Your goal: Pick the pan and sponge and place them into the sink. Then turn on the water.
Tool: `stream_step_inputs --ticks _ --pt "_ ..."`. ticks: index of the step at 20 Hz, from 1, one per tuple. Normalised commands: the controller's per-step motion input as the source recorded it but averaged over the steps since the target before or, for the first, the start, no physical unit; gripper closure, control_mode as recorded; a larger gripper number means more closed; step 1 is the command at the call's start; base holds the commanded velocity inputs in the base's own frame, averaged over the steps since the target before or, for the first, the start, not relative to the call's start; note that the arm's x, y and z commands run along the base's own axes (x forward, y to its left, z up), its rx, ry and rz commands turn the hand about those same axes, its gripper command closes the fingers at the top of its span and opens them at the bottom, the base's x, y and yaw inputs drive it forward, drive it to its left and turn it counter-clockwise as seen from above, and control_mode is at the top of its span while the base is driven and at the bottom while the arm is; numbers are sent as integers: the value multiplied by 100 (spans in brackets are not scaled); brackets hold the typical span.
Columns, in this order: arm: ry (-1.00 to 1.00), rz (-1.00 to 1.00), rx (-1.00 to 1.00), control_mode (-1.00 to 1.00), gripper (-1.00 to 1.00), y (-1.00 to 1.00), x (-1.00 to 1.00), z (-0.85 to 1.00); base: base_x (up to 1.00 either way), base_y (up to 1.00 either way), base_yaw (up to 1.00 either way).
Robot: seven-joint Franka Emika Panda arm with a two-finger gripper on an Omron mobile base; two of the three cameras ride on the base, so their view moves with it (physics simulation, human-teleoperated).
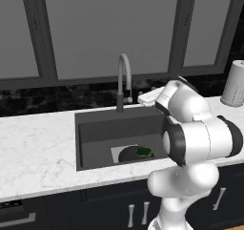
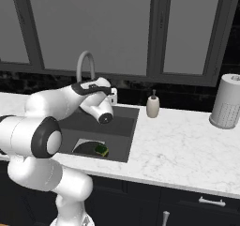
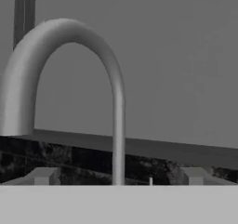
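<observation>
Currently, working left to right across my left base view: marble countertop [image 1: 33, 143], item one, spans the frame's middle band. Sink [image 1: 95, 129], centre, holds the pan [image 1: 128, 154] on the pale patch of its floor at lower centre; I cannot tell which way its handle or long axis runs, as my arm hides that side. Sponge [image 1: 144, 151] lies on the pan's right part, its long side running roughly left-right. Faucet [image 1: 124, 78] stands behind the sink, arch curving rightward and down. Paper towel roll [image 1: 235, 83] stands upright, far right. In my right base view, soap dispenser [image 2: 153, 106] stands just right of the sink. Gripper [image 2: 111, 94] sits beside the faucet base; its fingers are open.
</observation>
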Motion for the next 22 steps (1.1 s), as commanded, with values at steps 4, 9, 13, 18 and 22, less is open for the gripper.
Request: stream_step_inputs --ticks 4,9,13,18,22 --pt "0 7 2 -100 -100 0 24 -21 0 0 0" --pt "0 7 0 -100 -100 0 25 -20 0 0 0" --pt "0 2 0 -100 -100 0 35 -11 0 0 0" --pt "0 0 0 -100 -100 0 32 -13 0 0 0" --pt "1 0 0 -100 -100 8 19 -22 0 0 0"
